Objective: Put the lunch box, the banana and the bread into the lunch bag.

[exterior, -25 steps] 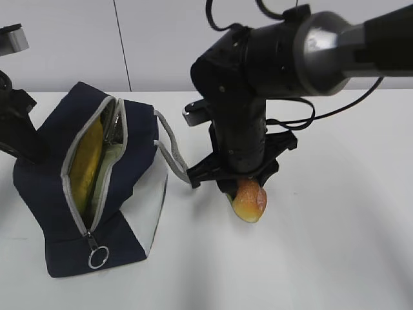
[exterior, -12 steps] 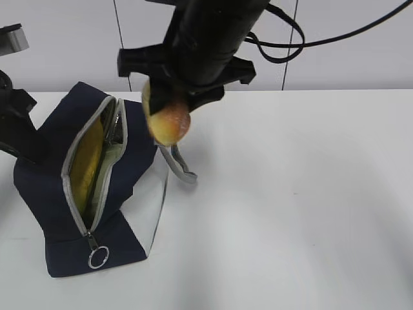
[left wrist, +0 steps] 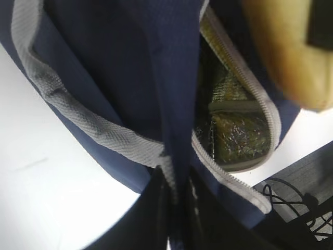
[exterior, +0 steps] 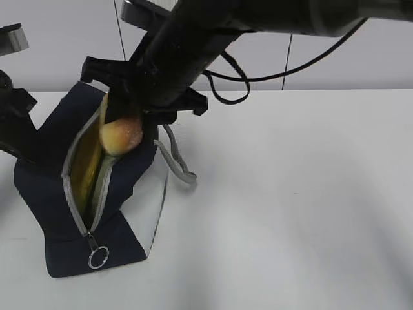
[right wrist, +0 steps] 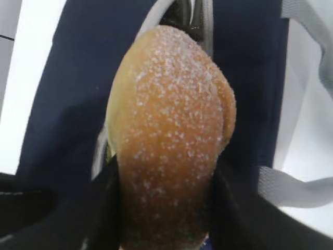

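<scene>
— Gripping the bread [right wrist: 169,140], our right gripper [exterior: 122,129] has its jaws closed on the roll's two sides, right?

— Yes, we see the speckled roll clamped between the dark fingers [right wrist: 106,208], hanging over the open mouth of the lunch bag [exterior: 48,177], just above the zipper edge.

— And our left gripper [left wrist: 174,208]?

— We see it pinched shut on a fold of the bag's navy fabric near the grey zipper tape [left wrist: 234,88], at the far-left side of the bag in the exterior view.

— What do we see inside?

— We see the banana [exterior: 87,161] lying yellow along the opening. Deeper in, the left wrist view shows something pale and glassy, but we cannot tell whether it is the lunch box.

— Around the bag?

— One grey handle [exterior: 174,158] loops out onto the white table [exterior: 297,213], and the metal ring pull [exterior: 98,257] hangs at the zipper's near end.
</scene>
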{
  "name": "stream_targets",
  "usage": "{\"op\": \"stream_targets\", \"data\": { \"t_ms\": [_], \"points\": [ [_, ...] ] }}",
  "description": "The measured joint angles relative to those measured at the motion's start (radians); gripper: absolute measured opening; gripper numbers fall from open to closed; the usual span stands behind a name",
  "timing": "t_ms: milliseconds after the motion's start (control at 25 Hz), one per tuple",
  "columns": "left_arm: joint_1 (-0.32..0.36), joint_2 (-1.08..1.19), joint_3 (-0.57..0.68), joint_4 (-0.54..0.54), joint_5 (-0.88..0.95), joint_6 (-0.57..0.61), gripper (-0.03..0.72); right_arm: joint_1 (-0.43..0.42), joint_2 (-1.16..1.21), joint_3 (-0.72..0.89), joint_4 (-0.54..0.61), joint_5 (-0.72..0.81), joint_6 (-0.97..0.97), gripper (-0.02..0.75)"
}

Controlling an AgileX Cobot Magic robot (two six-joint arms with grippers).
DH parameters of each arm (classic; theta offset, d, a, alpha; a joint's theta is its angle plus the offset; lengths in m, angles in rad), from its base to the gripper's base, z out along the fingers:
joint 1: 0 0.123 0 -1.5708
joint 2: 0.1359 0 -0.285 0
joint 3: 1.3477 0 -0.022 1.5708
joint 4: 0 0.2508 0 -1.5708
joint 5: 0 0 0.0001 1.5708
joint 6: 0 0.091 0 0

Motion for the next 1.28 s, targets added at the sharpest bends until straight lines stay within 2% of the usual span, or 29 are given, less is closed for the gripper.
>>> {"op": "stream_targets", "data": {
  "t_ms": [280,720,840,960,1040,1280],
  "points": [
    [0.000,0.000,0.000,-0.006,0.000,-0.003,0.026,0.000,0.082,-0.001,0.191,-0.110,-0.012,0.327],
    [0.000,0.000,0.000,-0.008,-0.002,-0.003,0.026,0.000,0.146,-0.001,0.248,-0.118,-0.134,0.328],
    [0.000,0.000,0.000,-0.010,-0.003,-0.003,0.026,0.000,0.146,-0.002,0.257,-0.118,-0.159,0.405],
    [0.000,0.000,0.000,-0.011,-0.003,-0.003,0.026,0.000,0.146,-0.002,0.258,-0.103,-0.183,0.566],
    [0.000,0.000,0.000,-0.011,-0.003,-0.003,0.026,0.000,0.146,-0.002,0.258,-0.077,-0.198,0.627],
    [0.000,0.000,0.000,-0.012,-0.006,-0.003,0.026,0.000,0.146,-0.028,0.213,0.017,-0.204,0.655]
  ]
}}
